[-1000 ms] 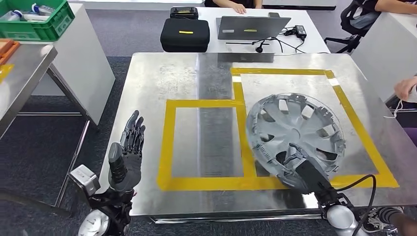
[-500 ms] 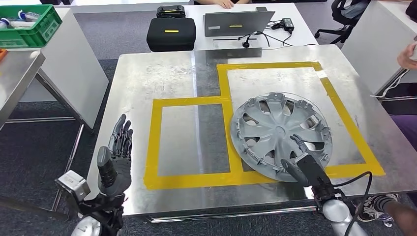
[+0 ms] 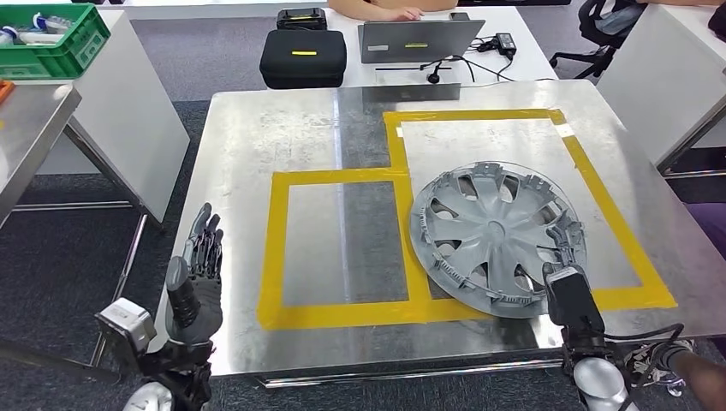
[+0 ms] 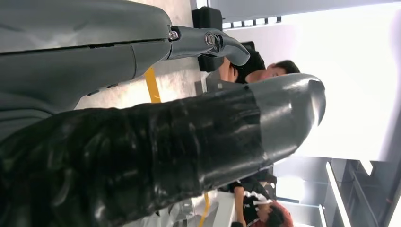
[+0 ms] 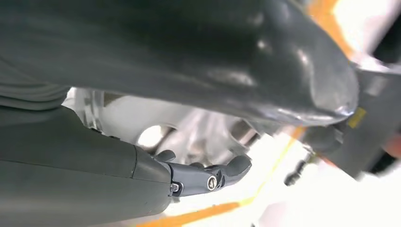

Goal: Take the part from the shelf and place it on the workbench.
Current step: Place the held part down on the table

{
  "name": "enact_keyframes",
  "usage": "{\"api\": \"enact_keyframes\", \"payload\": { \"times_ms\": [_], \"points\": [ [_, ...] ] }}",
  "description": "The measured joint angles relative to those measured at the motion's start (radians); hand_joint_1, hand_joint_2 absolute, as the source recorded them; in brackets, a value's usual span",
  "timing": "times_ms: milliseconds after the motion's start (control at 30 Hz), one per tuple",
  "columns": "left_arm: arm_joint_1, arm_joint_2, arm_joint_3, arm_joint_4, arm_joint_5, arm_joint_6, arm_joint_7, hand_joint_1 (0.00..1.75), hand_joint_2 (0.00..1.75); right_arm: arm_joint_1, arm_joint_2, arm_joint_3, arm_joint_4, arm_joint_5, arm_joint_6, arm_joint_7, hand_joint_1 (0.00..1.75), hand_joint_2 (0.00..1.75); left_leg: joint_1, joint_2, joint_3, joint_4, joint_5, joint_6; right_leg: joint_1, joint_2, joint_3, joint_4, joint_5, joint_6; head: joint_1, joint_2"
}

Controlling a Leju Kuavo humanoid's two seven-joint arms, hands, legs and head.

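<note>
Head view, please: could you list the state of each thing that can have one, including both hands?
Wheel cover: lying flat on the workbench, inner side up, overlapping the yellow tape.
Right hand: fingers at the wheel cover's near rim; hold unclear.
Left hand: raised beside the workbench, fingers apart, holding nothing.
Laptop: open.
Black case: closed.
Green crate: holding items.

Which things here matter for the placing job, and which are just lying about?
Job: hubcap lying on the workbench, across the yellow tape; right hand at its rim; left hand, open, beside the workbench.

Lying about: black case, laptop, green crate.
</note>
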Motion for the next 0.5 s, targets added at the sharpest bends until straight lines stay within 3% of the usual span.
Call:
{"api": "enact_keyframes", "payload": {
  "times_ms": [500],
  "points": [
    [0.082, 0.001, 0.019, -0.085, -0.077, 0.089, 0.036, 0.0, 0.0, 0.234, 0.09, 0.001, -0.55, -0.11, -0.041, -0.102, 0.0, 0.0, -0.001, 0.0, 0.0, 0.0, -0.004, 0.001, 0.0, 0.0, 0.0, 0.0, -0.003, 0.002, -0.002, 0.0]
  ]
}}
